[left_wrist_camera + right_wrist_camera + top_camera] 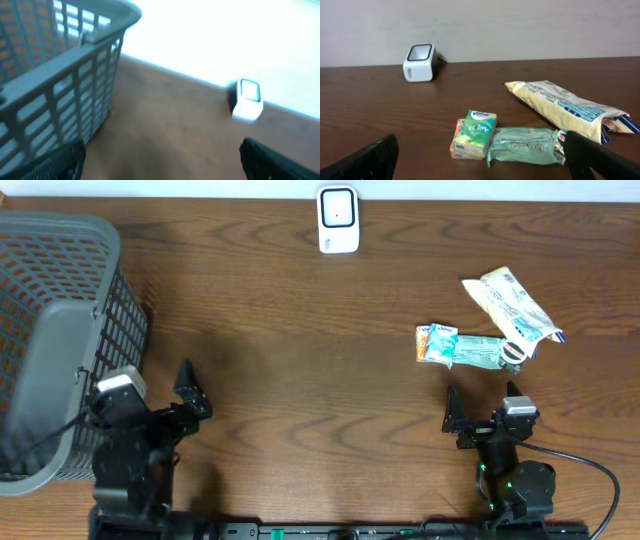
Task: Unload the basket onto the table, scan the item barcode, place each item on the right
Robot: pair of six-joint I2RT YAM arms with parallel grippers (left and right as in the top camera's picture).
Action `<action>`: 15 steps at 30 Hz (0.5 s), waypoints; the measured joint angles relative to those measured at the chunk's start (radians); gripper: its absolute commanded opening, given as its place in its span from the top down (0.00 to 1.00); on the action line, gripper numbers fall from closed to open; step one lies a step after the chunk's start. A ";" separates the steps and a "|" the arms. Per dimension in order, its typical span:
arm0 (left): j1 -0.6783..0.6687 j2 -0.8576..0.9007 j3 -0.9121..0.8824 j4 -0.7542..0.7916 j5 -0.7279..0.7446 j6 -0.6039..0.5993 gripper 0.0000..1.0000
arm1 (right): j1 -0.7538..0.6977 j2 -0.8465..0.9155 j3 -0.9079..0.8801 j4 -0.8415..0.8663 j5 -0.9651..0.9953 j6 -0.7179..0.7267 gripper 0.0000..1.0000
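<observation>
Left claw [160,167] and right claw [480,167] are held wide, empty; tissues [475,132], a pack [522,145] and a bag [565,107] are seen just ahead of the right

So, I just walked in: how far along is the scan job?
Nothing looks done: the tissues, green pack and bag lie together, away from the scanner. Nothing is in hand: the left claw and right claw are open and empty. Still to do: pick an item and show its barcode to the scanner.
</observation>
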 measured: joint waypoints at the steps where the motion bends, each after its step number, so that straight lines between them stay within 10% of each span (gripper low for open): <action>1: 0.002 -0.023 -0.035 0.051 -0.001 0.010 0.03 | 0.000 0.000 0.000 0.000 0.000 0.000 0.01; 15: 0.063 -0.233 -0.445 0.510 -0.001 0.111 0.02 | 0.000 0.000 0.000 0.000 0.000 0.000 0.01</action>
